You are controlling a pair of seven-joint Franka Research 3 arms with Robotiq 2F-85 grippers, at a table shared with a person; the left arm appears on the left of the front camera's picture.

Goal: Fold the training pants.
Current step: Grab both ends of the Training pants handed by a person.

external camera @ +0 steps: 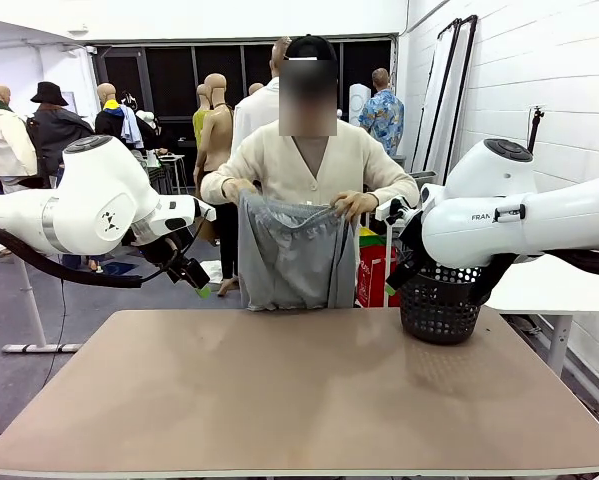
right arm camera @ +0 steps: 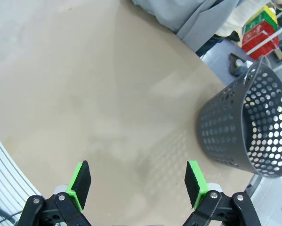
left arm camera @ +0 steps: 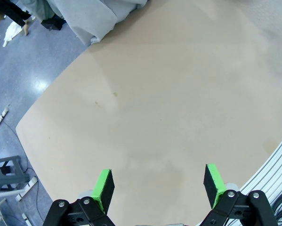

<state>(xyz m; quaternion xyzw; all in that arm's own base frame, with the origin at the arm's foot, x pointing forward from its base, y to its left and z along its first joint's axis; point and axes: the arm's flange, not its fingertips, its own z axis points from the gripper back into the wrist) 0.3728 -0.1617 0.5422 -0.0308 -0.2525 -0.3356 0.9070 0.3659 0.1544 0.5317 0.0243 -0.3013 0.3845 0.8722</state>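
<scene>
A person across the table holds the light grey training pants [external camera: 294,255] up by the waistband with both hands, and the legs hang down to the far table edge. In the left wrist view the pants [left arm camera: 91,19] show at the top left; in the right wrist view the pants [right arm camera: 192,16] show at the top. My left gripper [external camera: 193,273] hovers left of the pants above the table's far left corner. Its green pads stand wide apart with nothing between them, so the left gripper [left arm camera: 158,186] is open. My right gripper [right arm camera: 137,183] is open too, above bare table.
A black perforated basket [external camera: 439,305] stands at the table's far right, just under my right arm; the basket [right arm camera: 246,127] lies right of my right gripper's fingers. The tan table [external camera: 299,400] is bare in the middle and front. Mannequins stand far behind.
</scene>
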